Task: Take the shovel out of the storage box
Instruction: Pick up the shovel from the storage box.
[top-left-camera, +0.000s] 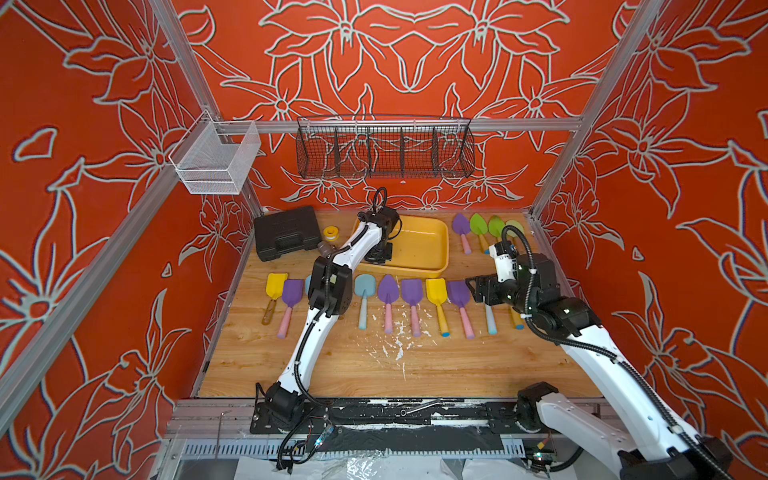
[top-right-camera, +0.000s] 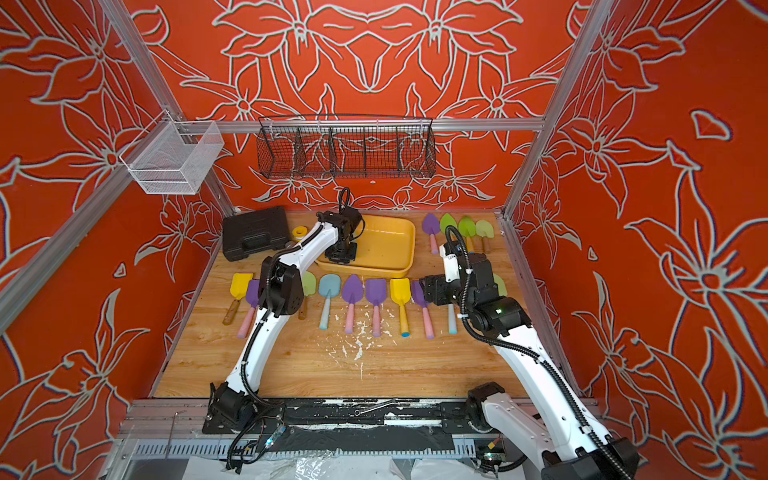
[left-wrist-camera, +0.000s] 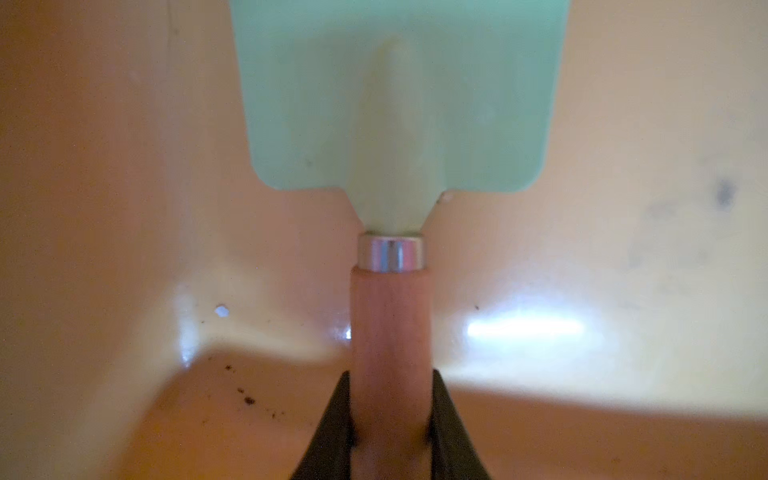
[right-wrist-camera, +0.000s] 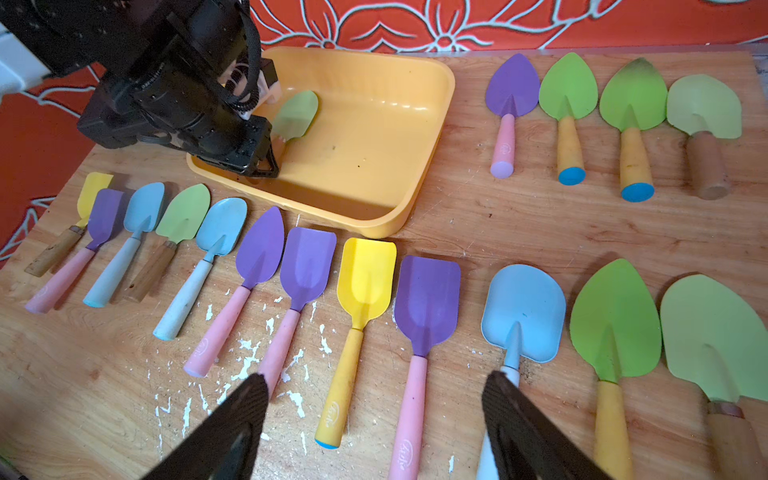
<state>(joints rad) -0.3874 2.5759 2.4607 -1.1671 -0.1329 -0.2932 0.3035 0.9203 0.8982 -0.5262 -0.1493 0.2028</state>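
In a top view, your left end effector (top-left-camera: 377, 254) reaches down into the storage box (top-left-camera: 432, 249)

Left wrist: its jaws pinch the wooden handle (left-wrist-camera: 390, 324) of the pale green shovel (left-wrist-camera: 399, 104), blade ahead on the box floor, likely ready for lifting

Right wrist: your right end effector (right-wrist-camera: 376, 378) hangs open over the tabletop (right-wrist-camera: 465, 224), clear of the box

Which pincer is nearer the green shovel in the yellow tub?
Left. Left pincer clamps the pale green shovel inside the yellow plastic tub; right pincer hangs open over the shovel row outside it.
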